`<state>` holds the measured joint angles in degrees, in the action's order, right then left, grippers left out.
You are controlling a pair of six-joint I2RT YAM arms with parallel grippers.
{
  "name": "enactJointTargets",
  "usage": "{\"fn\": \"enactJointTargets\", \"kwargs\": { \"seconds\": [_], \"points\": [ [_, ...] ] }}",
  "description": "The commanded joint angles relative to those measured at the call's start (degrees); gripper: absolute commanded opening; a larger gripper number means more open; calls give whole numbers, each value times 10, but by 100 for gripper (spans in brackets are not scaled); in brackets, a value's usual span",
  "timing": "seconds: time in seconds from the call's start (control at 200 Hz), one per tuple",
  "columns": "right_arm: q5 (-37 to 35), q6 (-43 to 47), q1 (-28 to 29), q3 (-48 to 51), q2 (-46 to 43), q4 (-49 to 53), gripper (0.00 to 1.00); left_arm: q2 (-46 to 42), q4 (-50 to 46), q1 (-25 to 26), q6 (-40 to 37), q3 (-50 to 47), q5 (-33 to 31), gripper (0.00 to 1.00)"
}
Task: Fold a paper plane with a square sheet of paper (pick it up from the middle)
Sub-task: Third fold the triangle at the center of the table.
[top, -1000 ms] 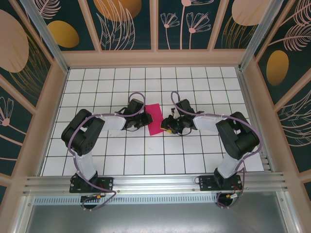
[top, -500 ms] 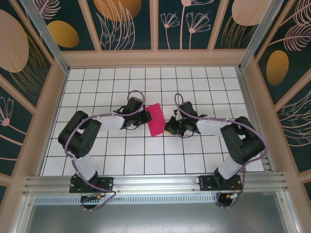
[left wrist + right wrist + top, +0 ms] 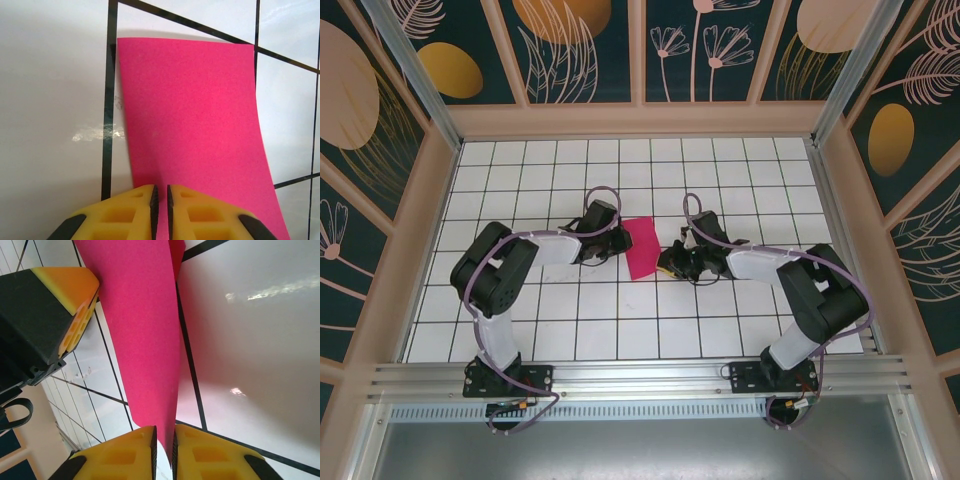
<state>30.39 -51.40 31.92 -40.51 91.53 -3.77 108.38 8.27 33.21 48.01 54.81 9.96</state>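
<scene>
The paper (image 3: 641, 247) lies between left end effector (image 3: 160, 190) and right end effector (image 3: 163, 434), apparently pinched by the right one only.

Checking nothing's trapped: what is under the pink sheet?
White tiled tabletop, its black grid lines running in beneath the square sheet of paper. The patch directly under the sheet is covered and cannot be checked.

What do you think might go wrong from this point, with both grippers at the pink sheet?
The right gripper pinches one edge of the sheet of paper, which curls upward; pulling might tear or crumple it. The left gripper, slightly open at the other side, may let the sheet slide, skewing any fold.
</scene>
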Motion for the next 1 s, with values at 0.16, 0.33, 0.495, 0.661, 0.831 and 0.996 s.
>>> {"fn": "enactJointTargets", "kwargs": {
  "seconds": [0.16,0.33,0.495,0.661,0.831,0.996],
  "points": [
    [-12,-8,-20,10,-12,-14,19,27,-35,0,-33,6,-6,16],
    [-7,-10,-25,11,-14,-21,19,29,-38,0,-47,6,-5,16],
    [21,-16,-26,12,-7,-41,14,32,-36,0,-48,23,-2,15],
    [49,-20,-24,12,-6,-51,7,36,-28,0,-50,29,9,15],
    [59,-27,-17,1,1,-77,6,40,-20,0,-60,32,20,14],
    [52,-28,-9,-43,44,-75,6,39,-22,0,-67,33,22,14]
  ]
}}
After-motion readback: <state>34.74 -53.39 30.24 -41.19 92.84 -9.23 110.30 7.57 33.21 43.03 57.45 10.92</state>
